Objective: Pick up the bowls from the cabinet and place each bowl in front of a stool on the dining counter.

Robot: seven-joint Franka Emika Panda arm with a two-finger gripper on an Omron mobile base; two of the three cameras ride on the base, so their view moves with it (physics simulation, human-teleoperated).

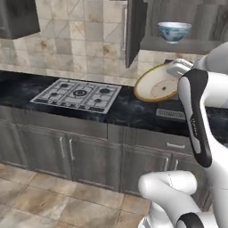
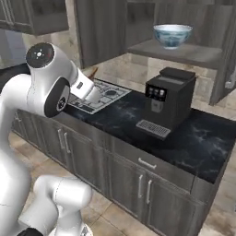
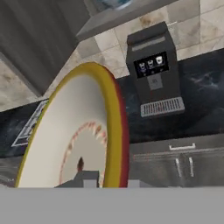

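Presently, in your left base view the cream bowl (image 1: 156,84) hangs tilted above the hob counter (image 1: 116,109), below the cabinet shelf (image 1: 178,45) where the blue floral bowl (image 1: 174,31) stands near the edge. Right base view: coffee machine (image 2: 167,102) stands beneath that shelf. Hand view: gripper (image 3: 107,181) clamps the cream bowl's rim.

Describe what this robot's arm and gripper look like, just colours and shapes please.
The arm is glossy white with rounded, tube-like links and dark, almost black bands and caps at the joints. A round dark disc caps one joint. The gripper ends in two small dark grey finger tips. No cables show.
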